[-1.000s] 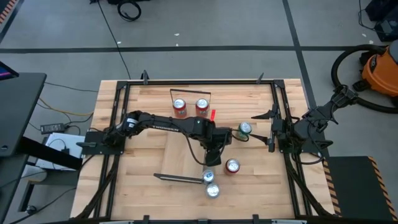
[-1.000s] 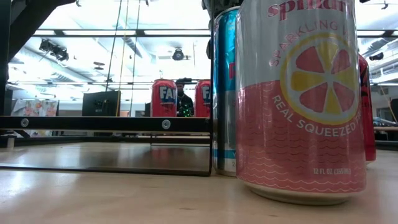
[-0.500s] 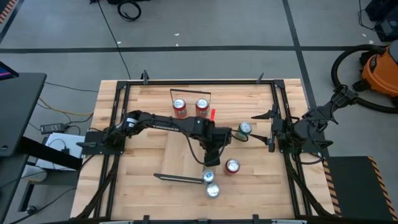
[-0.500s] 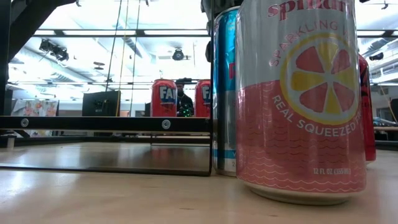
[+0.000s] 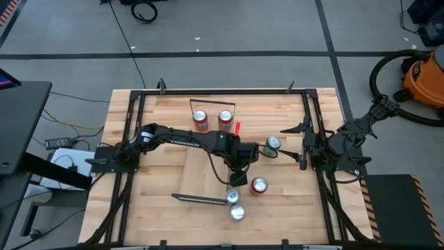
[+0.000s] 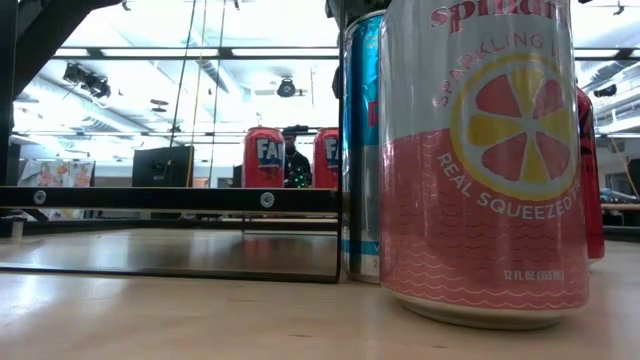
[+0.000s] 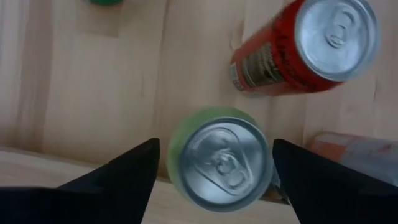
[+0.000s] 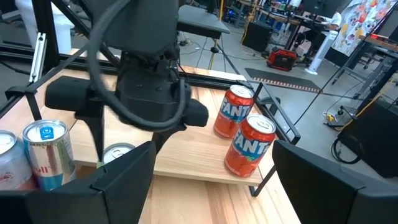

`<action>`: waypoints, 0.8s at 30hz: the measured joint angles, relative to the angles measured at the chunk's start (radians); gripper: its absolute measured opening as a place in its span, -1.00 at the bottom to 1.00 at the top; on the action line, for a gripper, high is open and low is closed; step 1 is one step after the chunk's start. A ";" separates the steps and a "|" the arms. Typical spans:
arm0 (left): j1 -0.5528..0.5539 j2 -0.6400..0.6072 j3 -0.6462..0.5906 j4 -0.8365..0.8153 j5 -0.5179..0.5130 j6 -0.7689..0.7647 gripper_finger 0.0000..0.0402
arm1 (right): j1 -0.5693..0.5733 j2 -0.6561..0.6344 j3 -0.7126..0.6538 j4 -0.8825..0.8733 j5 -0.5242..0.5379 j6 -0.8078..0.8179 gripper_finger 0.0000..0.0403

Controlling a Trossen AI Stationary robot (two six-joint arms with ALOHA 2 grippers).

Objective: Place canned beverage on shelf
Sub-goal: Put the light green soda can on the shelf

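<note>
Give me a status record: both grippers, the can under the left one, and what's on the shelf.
left gripper: open, fingers either side of the can, not pinching it
can: green-sided aluminium can, upright, silver top
right gripper: open, empty, at the table's right edge
shelf: long light-wood plank with black wire end frames
on shelf: two red Fanta cans, upright at one end

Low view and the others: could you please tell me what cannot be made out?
Low view: the pink-and-silver sparkling-water can blocks most of the blue can and red can behind; the top edge cuts it off.
High view: can labels too small to read.
Left wrist view: the green silver-topped can, seen end-on and blurred, hides its label.
</note>
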 joint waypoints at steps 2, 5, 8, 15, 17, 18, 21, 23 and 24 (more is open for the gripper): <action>-0.006 0.000 0.000 -0.001 -0.006 0.015 0.62 | 0.000 0.000 0.000 0.005 0.000 0.000 0.66; -0.007 0.000 0.000 -0.001 -0.016 0.018 0.62 | 0.000 0.000 0.000 0.005 -0.001 0.000 0.66; -0.009 0.000 0.000 0.003 -0.022 0.042 0.66 | 0.000 0.000 0.000 0.005 -0.001 0.000 0.66; -0.013 0.021 -0.001 -0.001 -0.024 0.069 0.91 | 0.000 0.000 0.000 0.006 -0.001 0.000 0.66; -0.013 0.044 -0.002 -0.007 -0.021 0.083 0.96 | 0.000 0.000 0.000 0.006 -0.002 0.000 0.66; -0.015 0.050 -0.001 0.002 -0.021 0.091 0.96 | 0.000 0.000 0.000 0.006 -0.002 0.000 0.66; -0.016 0.067 -0.002 -0.005 -0.020 0.106 0.97 | 0.000 0.003 0.000 0.011 -0.004 -0.003 0.66; -0.017 0.071 -0.002 -0.029 -0.020 0.114 0.96 | 0.000 0.008 0.000 0.013 -0.007 -0.006 0.66; -0.017 0.071 -0.002 -0.029 -0.020 0.116 0.95 | 0.000 0.010 0.000 0.014 -0.007 -0.006 0.66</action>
